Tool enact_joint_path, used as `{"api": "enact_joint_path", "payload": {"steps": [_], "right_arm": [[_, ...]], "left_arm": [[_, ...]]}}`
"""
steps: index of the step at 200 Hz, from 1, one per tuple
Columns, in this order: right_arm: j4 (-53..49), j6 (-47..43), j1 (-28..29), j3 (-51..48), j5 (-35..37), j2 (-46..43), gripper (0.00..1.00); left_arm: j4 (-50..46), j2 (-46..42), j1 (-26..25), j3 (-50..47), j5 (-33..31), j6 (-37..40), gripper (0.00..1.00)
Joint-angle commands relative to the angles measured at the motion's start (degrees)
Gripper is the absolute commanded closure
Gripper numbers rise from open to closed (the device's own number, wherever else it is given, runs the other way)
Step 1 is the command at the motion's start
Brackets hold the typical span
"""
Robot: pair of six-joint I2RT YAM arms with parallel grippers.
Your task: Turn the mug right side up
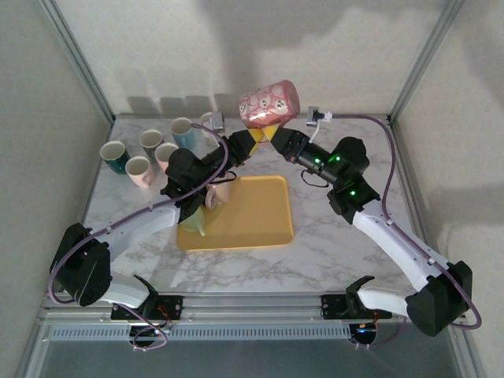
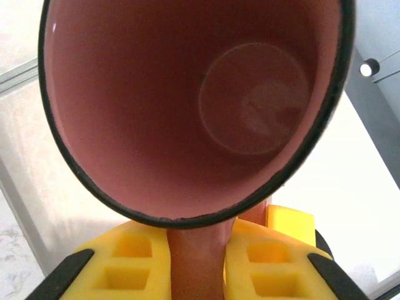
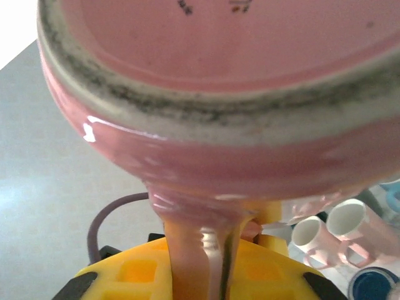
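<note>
Top view: overhead from behind, whole table. Wrist views very close on the mug, left into mouth, right under base.

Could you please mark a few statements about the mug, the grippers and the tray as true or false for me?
1. The pink mug is held in the air above the table. True.
2. The left gripper is closed on the mug's handle. True.
3. The right gripper holds the yellow tray. False: it is shut on the mug's handle, and the tray lies on the table.
4. The spare mugs stand at the table's right edge. False: they cluster at its back left.
</note>
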Motion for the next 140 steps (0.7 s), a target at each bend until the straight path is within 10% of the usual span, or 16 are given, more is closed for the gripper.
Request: {"api": "enact_joint_path", "payload": {"steps": [1, 140], "right_arm": [[-5.7, -3.3, 0.6, 1.7, 1.7, -2.4, 1.00], [-24.7, -13.5, 0.5, 6.0, 6.3, -5.2, 0.41]], "left_arm": [[1.9, -3.6, -0.2, 1.8, -1.2, 7.0, 1.00], [-20.6, -9.8, 0.1, 3.3, -15.3, 22.2, 1.00]]}}
